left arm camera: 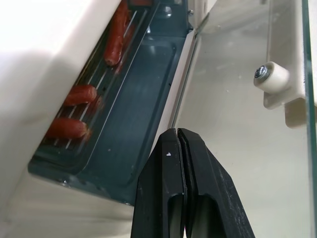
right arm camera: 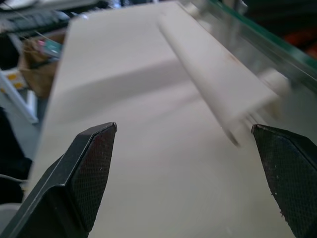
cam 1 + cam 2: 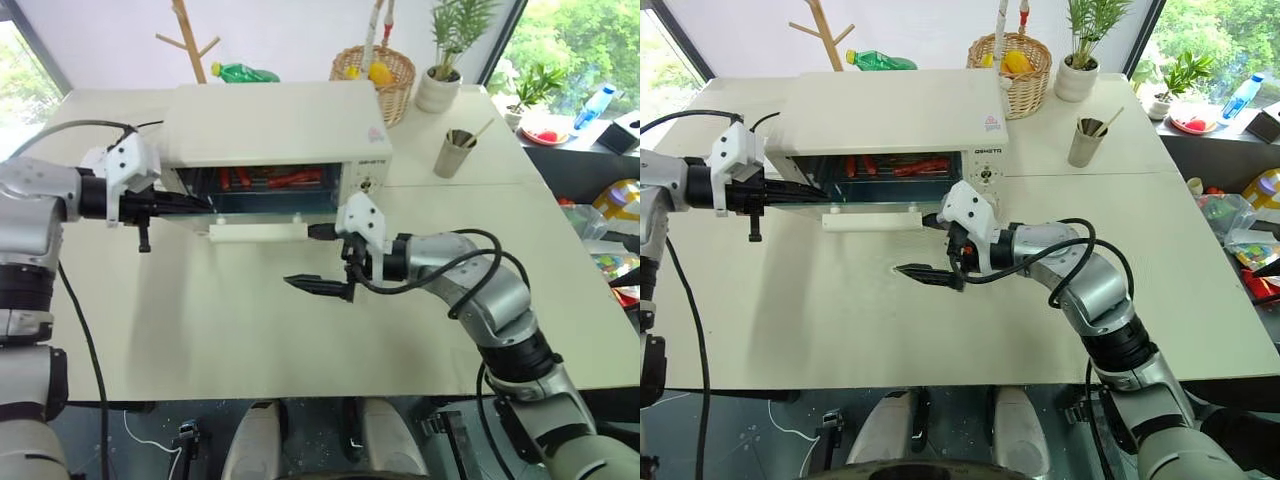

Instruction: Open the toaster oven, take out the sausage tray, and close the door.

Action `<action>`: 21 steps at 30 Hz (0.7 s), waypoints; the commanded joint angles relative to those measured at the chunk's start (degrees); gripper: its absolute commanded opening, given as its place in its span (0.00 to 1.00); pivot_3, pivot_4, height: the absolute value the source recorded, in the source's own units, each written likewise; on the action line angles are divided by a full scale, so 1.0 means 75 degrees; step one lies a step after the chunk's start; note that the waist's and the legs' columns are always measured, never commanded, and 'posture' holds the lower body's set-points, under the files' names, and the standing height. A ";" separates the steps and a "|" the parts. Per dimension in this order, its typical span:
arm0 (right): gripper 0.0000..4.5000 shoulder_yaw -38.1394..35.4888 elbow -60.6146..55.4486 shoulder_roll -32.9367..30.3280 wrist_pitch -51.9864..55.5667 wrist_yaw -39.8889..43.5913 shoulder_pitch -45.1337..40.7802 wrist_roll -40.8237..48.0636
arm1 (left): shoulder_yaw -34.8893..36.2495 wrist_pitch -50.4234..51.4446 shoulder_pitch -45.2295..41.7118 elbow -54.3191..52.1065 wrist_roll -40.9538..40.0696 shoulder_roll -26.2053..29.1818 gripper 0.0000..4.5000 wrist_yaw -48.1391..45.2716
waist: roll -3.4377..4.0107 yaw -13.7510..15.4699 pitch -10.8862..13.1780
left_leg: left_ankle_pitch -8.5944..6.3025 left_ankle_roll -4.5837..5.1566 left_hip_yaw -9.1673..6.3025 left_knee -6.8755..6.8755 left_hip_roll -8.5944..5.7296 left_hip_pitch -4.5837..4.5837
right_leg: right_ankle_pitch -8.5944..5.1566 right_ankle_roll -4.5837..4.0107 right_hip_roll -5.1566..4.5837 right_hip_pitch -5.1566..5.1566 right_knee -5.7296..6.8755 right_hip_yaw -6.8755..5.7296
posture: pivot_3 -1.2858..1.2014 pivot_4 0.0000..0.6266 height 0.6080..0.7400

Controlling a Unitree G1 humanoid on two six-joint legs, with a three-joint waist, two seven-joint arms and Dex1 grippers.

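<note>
Two claws flank the toaster oven (image 3: 275, 140): the left claw (image 3: 200, 203), pinched shut and empty, sits nearer the sausage tray (image 3: 270, 180) lying crosswise inside; right claw (image 3: 320, 258) gapes wide below the lowered door (image 3: 258, 216).

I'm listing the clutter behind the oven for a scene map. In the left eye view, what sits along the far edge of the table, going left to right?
Wooden branch stand → green plastic bottle → wicker basket → potted plant in a white pot → metal cup with a stick in it.
</note>
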 commanded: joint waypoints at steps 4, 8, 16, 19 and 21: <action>1.00 -0.0767 -0.1177 -0.0985 0.0277 0.0095 0.0948 0.0349 | 0.0336 0.0434 -0.0109 -0.0402 -0.0351 0.0018 0.01 0.0012 | 0.0000 0.0008 0.0000 | 0.0000 0.0000 -0.0001 -0.0001 0.0000 -0.0002 | 0.0000 0.0000 -0.0001 0.0000 0.0000 0.0000 | 0.52 0.24 1.00; 1.00 -0.1543 -0.2109 -0.1767 0.0649 0.0309 0.1836 0.0928 | 0.0419 0.0812 -0.0008 -0.0626 -0.0547 0.0008 0.01 0.0044 | -0.0002 0.0006 0.0000 | 0.0000 0.0000 -0.0001 0.0000 0.0000 -0.0001 | 0.0000 0.0000 -0.0001 0.0001 -0.0001 0.0000 | 0.52 0.24 1.00; 1.00 -0.3065 -0.2820 -0.2892 0.0919 0.0556 0.2838 0.1829 | 0.0825 0.1871 0.1253 -0.1977 -0.1265 0.0373 0.01 -0.0089 | -0.0002 -0.0022 0.0000 | 0.0000 0.0001 0.0003 -0.0002 0.0006 0.0010 | -0.0002 -0.0001 0.0001 0.0005 -0.0002 0.0004 | 0.52 0.24 1.00; 1.00 -0.3332 -0.2753 -0.2975 0.0941 0.0423 0.2820 0.1964 | 0.1013 0.1932 0.1920 -0.2379 -0.1302 0.0388 0.01 0.0220 | -0.0003 -0.0007 0.0000 | 0.0000 0.0000 0.0002 0.0001 0.0007 0.0008 | -0.0003 -0.0002 0.0001 0.0006 -0.0006 0.0005 | 0.52 0.24 1.00; 1.00 -0.3471 -0.2763 -0.2996 0.0959 0.0359 0.2762 0.2078 | 0.1108 0.1854 0.2429 -0.2605 -0.1238 0.0321 0.01 0.0508 | -0.0003 -0.0006 0.0000 | 0.0000 0.0000 0.0004 0.0000 0.0007 0.0009 | -0.0003 -0.0002 0.0000 0.0006 -0.0009 0.0008 | 0.52 0.24 1.00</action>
